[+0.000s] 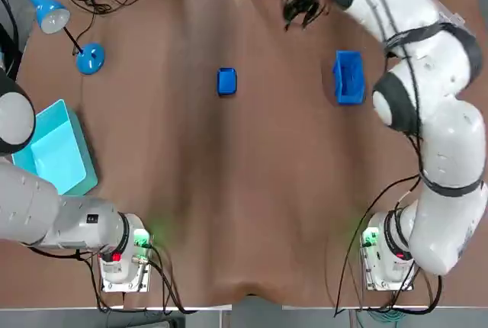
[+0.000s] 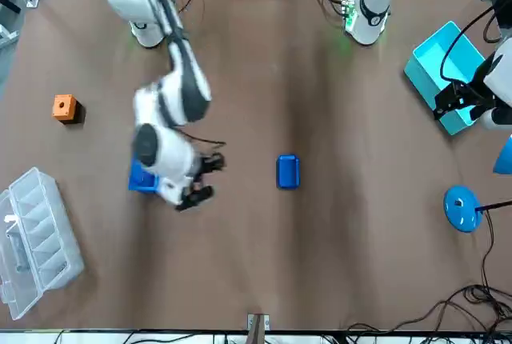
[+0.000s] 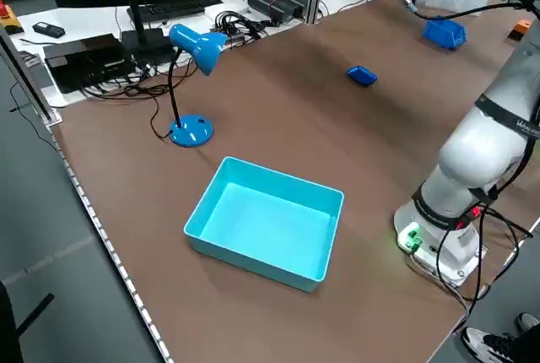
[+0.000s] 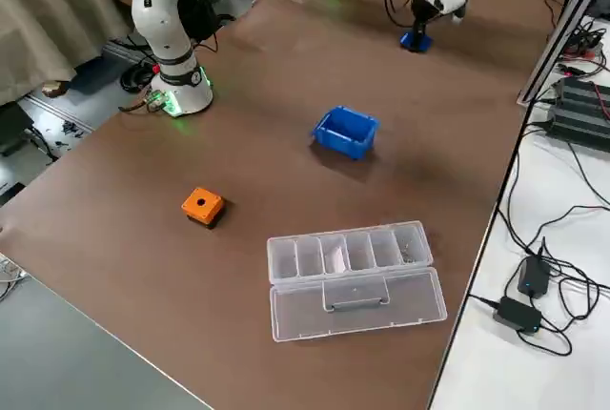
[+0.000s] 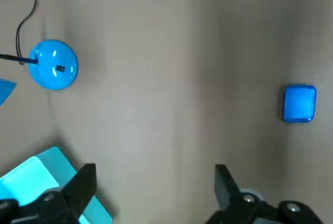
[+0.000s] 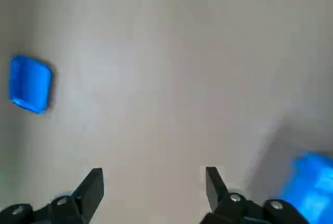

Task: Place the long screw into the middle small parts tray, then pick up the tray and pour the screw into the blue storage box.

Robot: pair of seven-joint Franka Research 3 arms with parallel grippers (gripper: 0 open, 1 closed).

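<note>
Long screw, top view: not in sight. The right gripper (image 1: 303, 4) hangs near the bench's far edge, beyond the gap between small tray (image 1: 226, 82) and blue storage box (image 1: 348, 76).
Front view: a clear compartment case (image 2: 36, 240) sits at the far right corner, nearer the right arm. The screw is probably inside, its axis unreadable.
Right side view: dark bits lie in the case's end compartment (image 4: 408, 246); whether they are the screw, I cannot tell.
Left wrist view: the left gripper (image 5: 153, 174) has its fingers apart and empty, over the cyan bin (image 5: 26, 177).
Right wrist view: the right gripper's fingers are apart and empty.
</note>
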